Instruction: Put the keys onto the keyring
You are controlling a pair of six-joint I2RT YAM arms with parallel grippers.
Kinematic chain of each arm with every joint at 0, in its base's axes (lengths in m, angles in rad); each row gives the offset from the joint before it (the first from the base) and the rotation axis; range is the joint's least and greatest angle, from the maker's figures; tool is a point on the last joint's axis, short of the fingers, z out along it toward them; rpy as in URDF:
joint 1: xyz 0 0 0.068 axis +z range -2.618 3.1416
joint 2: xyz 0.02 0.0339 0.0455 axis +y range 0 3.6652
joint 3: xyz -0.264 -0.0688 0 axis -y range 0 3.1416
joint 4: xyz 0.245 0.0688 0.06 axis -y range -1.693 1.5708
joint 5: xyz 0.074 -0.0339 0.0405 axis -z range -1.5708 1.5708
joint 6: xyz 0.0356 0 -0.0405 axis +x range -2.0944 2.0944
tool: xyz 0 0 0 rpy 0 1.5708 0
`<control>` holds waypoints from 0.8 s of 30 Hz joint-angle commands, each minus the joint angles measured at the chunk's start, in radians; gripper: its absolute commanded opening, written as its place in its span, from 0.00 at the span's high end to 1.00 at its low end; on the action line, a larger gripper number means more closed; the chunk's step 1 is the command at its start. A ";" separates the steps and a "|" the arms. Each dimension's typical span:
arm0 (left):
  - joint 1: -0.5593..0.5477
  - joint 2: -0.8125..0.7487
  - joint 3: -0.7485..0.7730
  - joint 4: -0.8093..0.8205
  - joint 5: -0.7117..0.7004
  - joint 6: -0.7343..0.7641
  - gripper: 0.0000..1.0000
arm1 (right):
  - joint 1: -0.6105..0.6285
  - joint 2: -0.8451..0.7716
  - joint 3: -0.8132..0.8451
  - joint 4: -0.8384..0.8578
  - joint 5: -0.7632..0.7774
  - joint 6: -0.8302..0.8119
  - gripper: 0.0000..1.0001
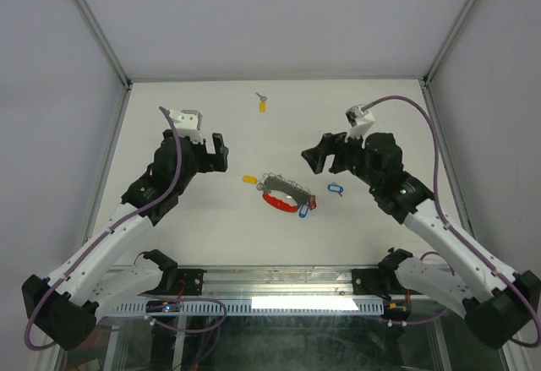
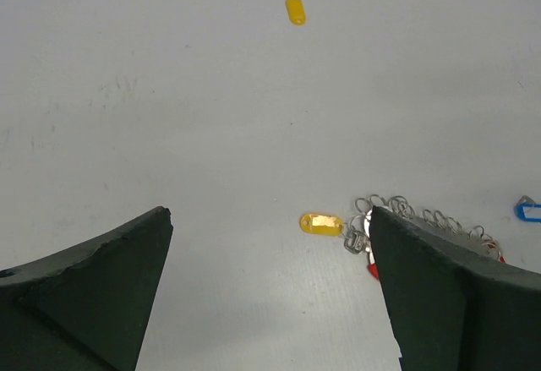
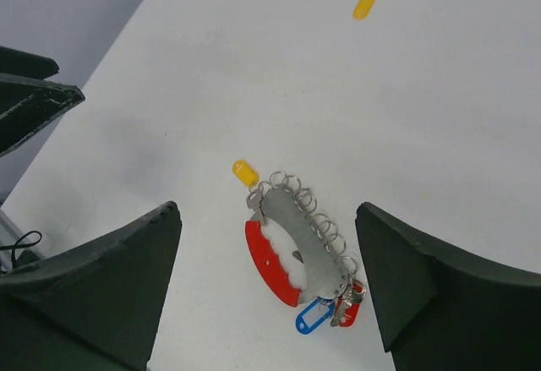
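The keyring (image 1: 283, 193) lies on the bench (image 1: 169, 109), with some keys (image 3: 314, 316) seemingly on it. The left hand (image 2: 270, 215) and the right hand (image 1: 324, 160) are spread wide and empty, either side of the keyring. A blue key (image 1: 336, 189) lies loose just right of the keyring, and a yellow key (image 1: 262, 103) well beyond it. Such tiny flat keys could be pushed away rather than gripped, and the light keyring dragged during threading.

My fingers (image 3: 101, 295) are black, the table (image 3: 456, 117) white. The keyring (image 3: 266, 263) is red and silver, the keys (image 3: 311, 318) tagged blue, red, yellow.
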State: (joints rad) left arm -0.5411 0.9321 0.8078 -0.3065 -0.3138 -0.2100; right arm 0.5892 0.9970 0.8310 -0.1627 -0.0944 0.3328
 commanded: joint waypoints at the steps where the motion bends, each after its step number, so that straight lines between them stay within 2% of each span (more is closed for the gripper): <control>1: 0.007 -0.100 0.027 -0.067 -0.028 -0.008 0.01 | -0.002 -0.184 0.002 -0.041 0.108 -0.130 0.12; 2: 0.007 -0.123 0.022 -0.080 -0.035 -0.013 0.01 | -0.002 -0.214 0.011 -0.086 0.126 -0.133 0.11; 3: 0.007 -0.140 0.015 -0.092 -0.038 -0.023 0.01 | -0.002 -0.249 0.013 -0.127 0.153 -0.131 0.08; 4: 0.007 -0.159 0.009 -0.102 -0.042 -0.031 0.01 | -0.001 -0.284 0.007 -0.157 0.176 -0.124 0.01; 5: 0.007 -0.177 -0.001 -0.108 -0.043 -0.038 0.01 | 0.000 -0.319 -0.001 -0.182 0.206 -0.115 0.00; 13: 0.007 -0.320 -0.102 -0.118 -0.077 -0.083 0.01 | -0.002 -0.588 -0.081 -0.320 0.305 -0.082 0.00; 24: 0.007 -0.412 -0.166 -0.132 -0.094 -0.096 0.01 | 0.000 -0.677 -0.077 -0.420 0.361 -0.079 0.00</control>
State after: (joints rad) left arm -0.5411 0.5518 0.6376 -0.4549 -0.3904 -0.2947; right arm 0.5888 0.3374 0.7418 -0.5694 0.2295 0.2523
